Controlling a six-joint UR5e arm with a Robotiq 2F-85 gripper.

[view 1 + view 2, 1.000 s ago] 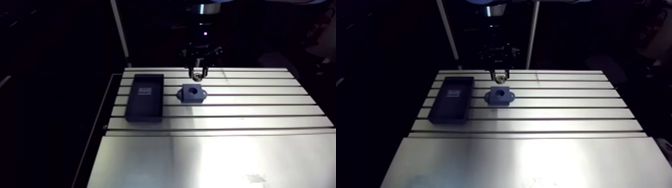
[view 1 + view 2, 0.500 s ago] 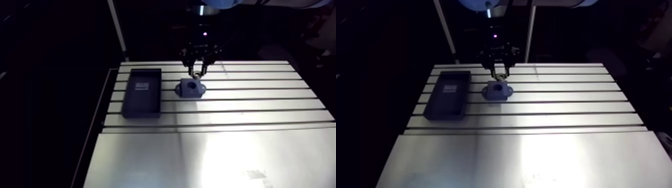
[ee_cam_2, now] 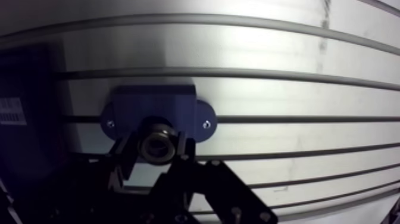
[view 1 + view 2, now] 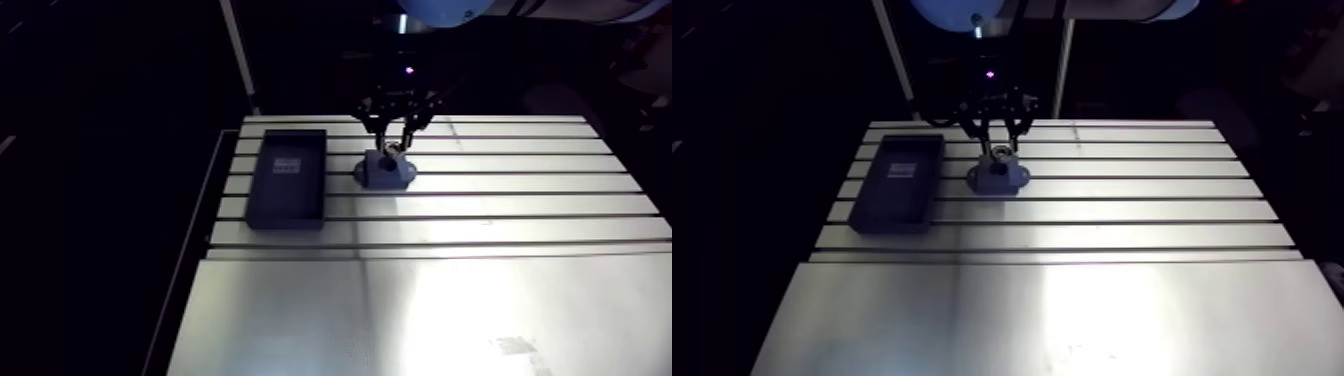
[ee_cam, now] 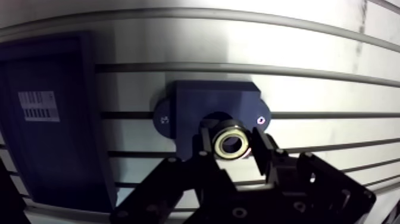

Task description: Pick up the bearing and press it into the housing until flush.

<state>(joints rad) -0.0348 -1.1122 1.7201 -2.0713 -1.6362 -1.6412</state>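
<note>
Pincer (image 5: 233,146) of mine grips the bearing (image 5: 231,143) directly over the bore of the housing (image 5: 199,102), upper centre of the arm view; tray (image 4: 288,180) lies to its left on the table (image 4: 450,300).

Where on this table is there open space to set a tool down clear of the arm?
Widest: the slotted table beyond the housing, on the side away from the tray. The smooth plate nearer the camera than both is bare too. Crowded: the gap between tray and housing, and over the housing, where the gripper holds the bearing.
</note>
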